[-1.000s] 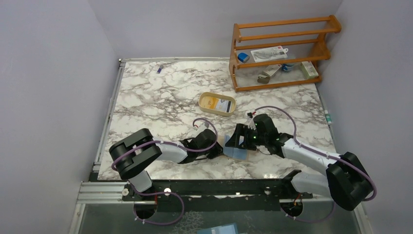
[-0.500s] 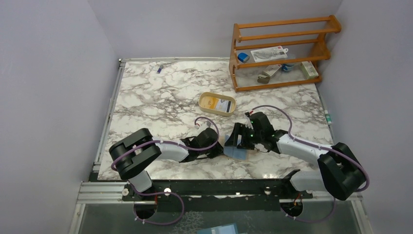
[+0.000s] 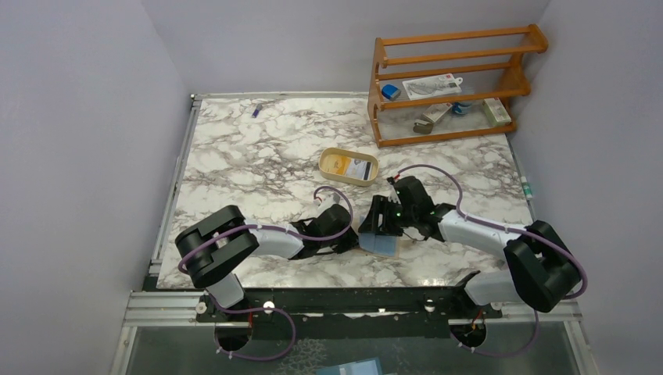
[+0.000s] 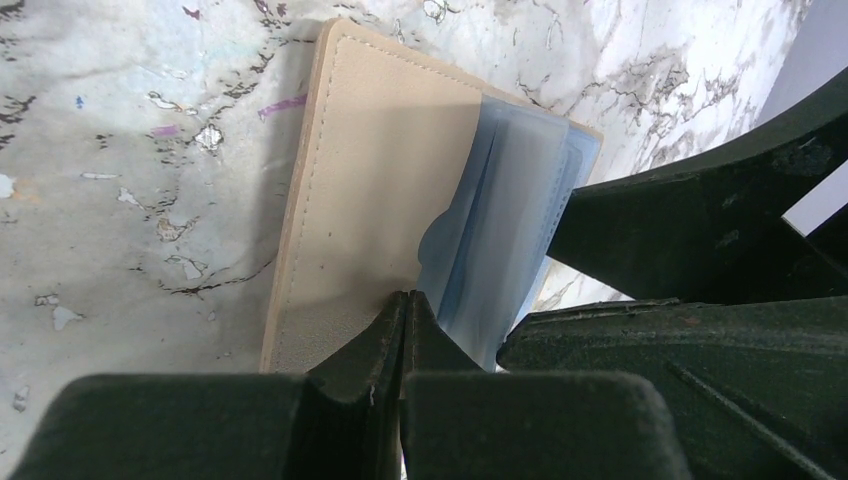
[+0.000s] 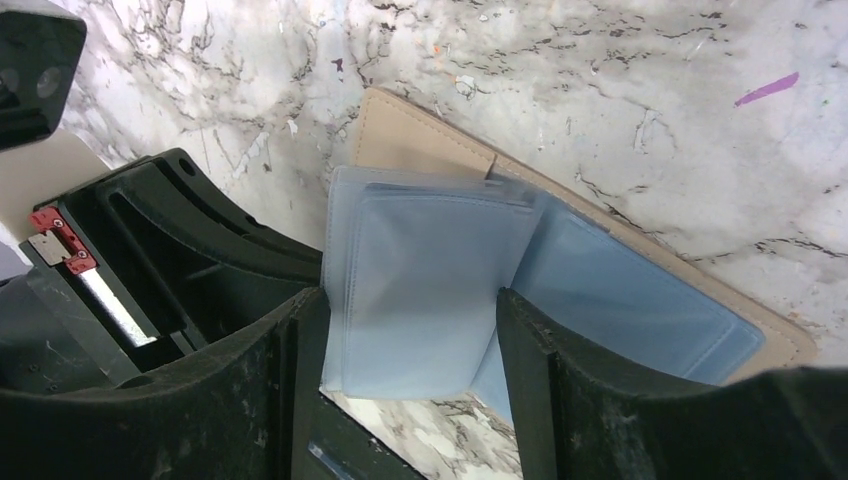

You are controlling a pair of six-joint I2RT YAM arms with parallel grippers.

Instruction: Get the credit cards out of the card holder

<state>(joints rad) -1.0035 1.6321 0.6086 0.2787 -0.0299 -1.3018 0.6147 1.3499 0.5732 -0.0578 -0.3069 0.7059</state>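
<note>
The card holder (image 3: pixel 381 245) lies open on the marble between my two grippers, its beige cover (image 4: pixel 370 180) down and its pale blue sleeves (image 5: pixel 420 280) fanned up. My left gripper (image 4: pixel 405 302) is shut, its tips resting on the beige flap beside the sleeves. My right gripper (image 5: pixel 410 296) stands open astride the raised sleeves, one finger at each side edge. No separate card shows inside the sleeves. A yellow-orange credit card (image 3: pixel 338 162) and another card (image 3: pixel 360 169) lie in the oval tray.
The oval tan tray (image 3: pixel 322 166) sits behind the grippers at mid-table. A wooden rack (image 3: pixel 446 86) with small items stands at the back right. A small blue object (image 3: pixel 256 110) lies near the back edge.
My right gripper has slid a little left over the card holder and its jaws have narrowed around the blue sleeves. The left gripper has stayed put.
</note>
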